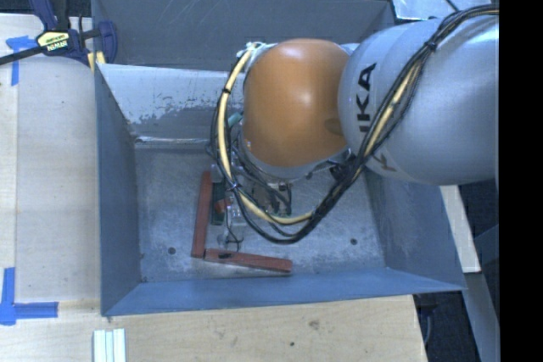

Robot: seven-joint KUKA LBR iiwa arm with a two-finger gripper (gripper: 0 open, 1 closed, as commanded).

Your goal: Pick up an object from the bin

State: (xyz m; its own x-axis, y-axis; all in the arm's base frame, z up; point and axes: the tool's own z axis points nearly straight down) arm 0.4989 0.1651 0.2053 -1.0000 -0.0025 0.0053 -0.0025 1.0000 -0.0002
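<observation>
Fingers [229, 226], spread or not I cannot tell, sit just beside the leftmost reddish-brown bar [204, 214].

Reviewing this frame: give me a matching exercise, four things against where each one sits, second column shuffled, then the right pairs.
Things
1 brown bar running up the picture
2 brown bar lying across the picture
3 gripper
4 orange wrist cover

Places
a highest, above the gripper
b along the front wall of the bin
c just left of the gripper
d low, in the angle between the two bars

Pairs: 1-c, 2-b, 3-d, 4-a
</observation>
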